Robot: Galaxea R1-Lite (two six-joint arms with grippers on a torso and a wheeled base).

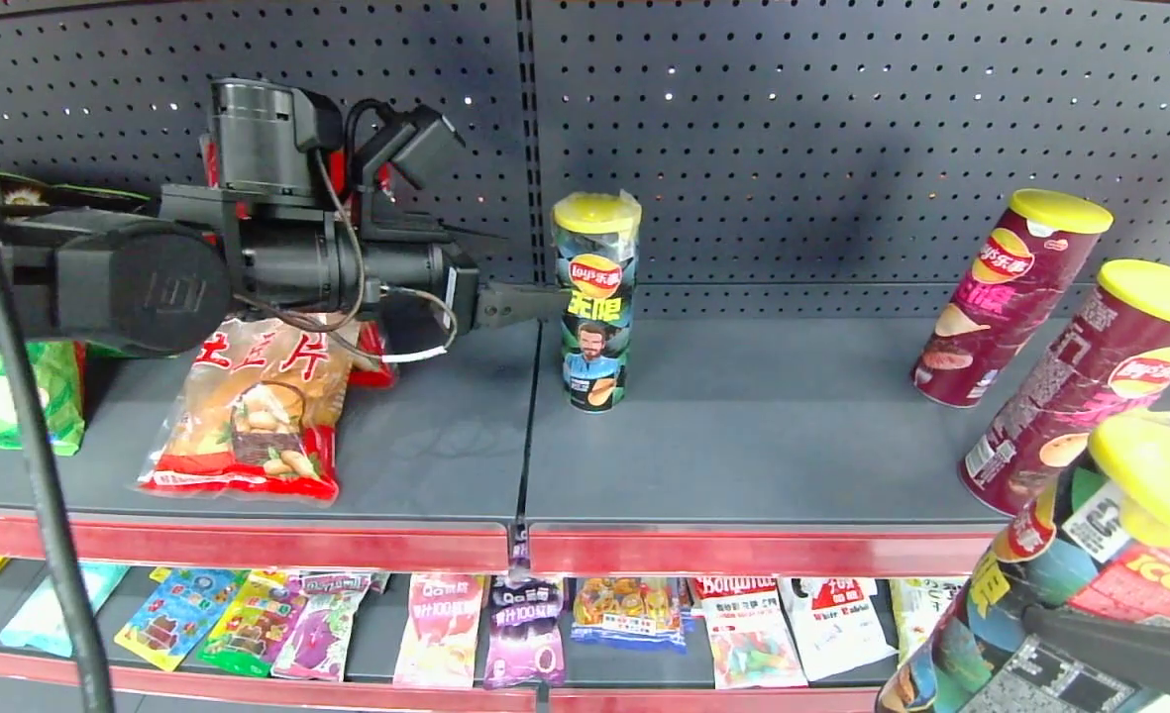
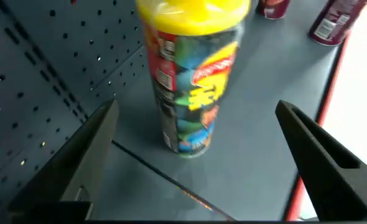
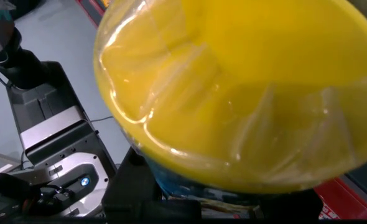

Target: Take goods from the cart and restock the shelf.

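A chips can (image 1: 596, 302) with a yellow lid and dark green-blue label stands upright on the grey upper shelf (image 1: 743, 446), close to the pegboard. My left gripper (image 1: 530, 300) is level with the can's middle, at its left side. In the left wrist view the left gripper (image 2: 196, 106) is open and the chips can (image 2: 193, 74) stands just beyond its fingertips, untouched. At the lower right, my right gripper (image 1: 1119, 634) is shut on a second yellow-lidded chips can (image 1: 1090, 535), held tilted in front of the shelf. Its yellow lid (image 3: 246, 93) sits right before the right wrist camera.
Two maroon chips cans (image 1: 1010, 297) (image 1: 1090, 386) stand on the shelf's right end. A red and clear snack bag (image 1: 248, 406) and a green bag (image 1: 10, 396) lie at the left. Open shelf surface (image 1: 763, 426) separates the cans. Several snack packs (image 1: 545, 624) line the lower shelf.
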